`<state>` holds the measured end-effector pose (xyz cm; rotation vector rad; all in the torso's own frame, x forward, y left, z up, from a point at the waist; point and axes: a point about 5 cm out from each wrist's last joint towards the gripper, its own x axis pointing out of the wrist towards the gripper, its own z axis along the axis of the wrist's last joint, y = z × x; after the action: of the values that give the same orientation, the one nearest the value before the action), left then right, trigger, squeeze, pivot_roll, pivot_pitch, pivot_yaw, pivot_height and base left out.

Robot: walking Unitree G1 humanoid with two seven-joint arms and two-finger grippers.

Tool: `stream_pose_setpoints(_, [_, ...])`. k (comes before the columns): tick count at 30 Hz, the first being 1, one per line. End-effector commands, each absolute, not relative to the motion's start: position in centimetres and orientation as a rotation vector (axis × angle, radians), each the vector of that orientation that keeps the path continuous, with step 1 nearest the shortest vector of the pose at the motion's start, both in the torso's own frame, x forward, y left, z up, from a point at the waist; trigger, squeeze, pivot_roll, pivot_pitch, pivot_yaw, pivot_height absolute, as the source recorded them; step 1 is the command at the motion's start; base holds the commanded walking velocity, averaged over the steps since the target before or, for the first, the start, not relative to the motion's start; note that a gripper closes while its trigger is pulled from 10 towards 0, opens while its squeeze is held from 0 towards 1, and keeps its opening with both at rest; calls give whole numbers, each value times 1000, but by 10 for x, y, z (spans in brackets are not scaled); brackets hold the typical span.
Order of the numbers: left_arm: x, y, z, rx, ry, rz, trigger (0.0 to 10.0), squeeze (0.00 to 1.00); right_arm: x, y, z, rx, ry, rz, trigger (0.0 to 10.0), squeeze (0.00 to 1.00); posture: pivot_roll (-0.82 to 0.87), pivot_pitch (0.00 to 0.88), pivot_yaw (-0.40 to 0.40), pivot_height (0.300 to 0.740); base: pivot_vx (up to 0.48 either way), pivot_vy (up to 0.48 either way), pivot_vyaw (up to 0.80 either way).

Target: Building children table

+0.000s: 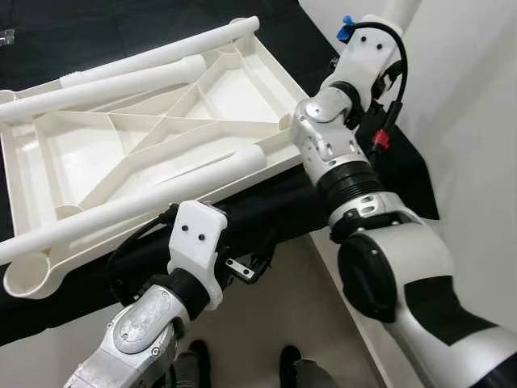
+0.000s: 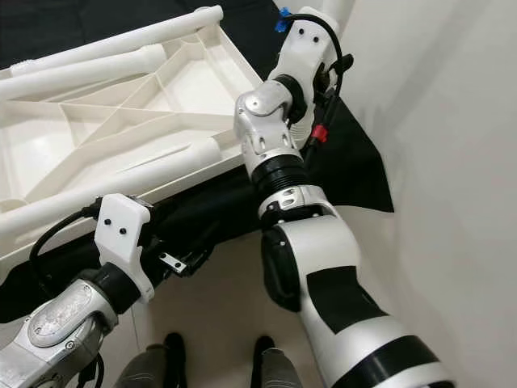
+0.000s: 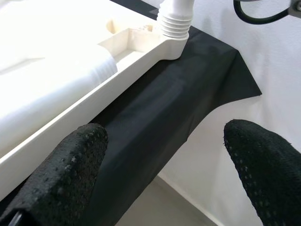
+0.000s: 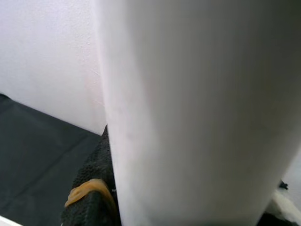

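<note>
The white plastic table top lies upside down on the black-covered worktop, looking light, stiff and smooth; the right gripper pinches an upright leg, while the left gripper, jaws spread, could best take a loose leg mid-length.

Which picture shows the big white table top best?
The left eye view: the upturned white plastic ribbed table top appears nearly whole. The right eye view crops its left part, the left wrist view catches one edge, the right wrist view a blurred white post.

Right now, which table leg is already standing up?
Find the big white table top lying upside down on the black cloth. At its right-hand corner nearest the robot, one leg stands upright in its socket. The other legs lie flat.
</note>
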<state>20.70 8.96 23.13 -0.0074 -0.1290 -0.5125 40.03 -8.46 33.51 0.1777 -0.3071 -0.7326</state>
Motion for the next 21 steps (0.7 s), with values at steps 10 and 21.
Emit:
stream_pose_setpoints(10, [205, 85, 226, -21, -121, -510, 10000, 0, 396, -69, 266, 108, 10, -859, 10000, 0, 114, 355, -80, 740, 0, 0, 0])
stream_pose_setpoints(21, [206, 86, 226, -13, -134, -499, 10000, 0, 393, -63, 265, 164, 38, -871, 10000, 0, 120, 340, -91, 740, 0, 0, 0])
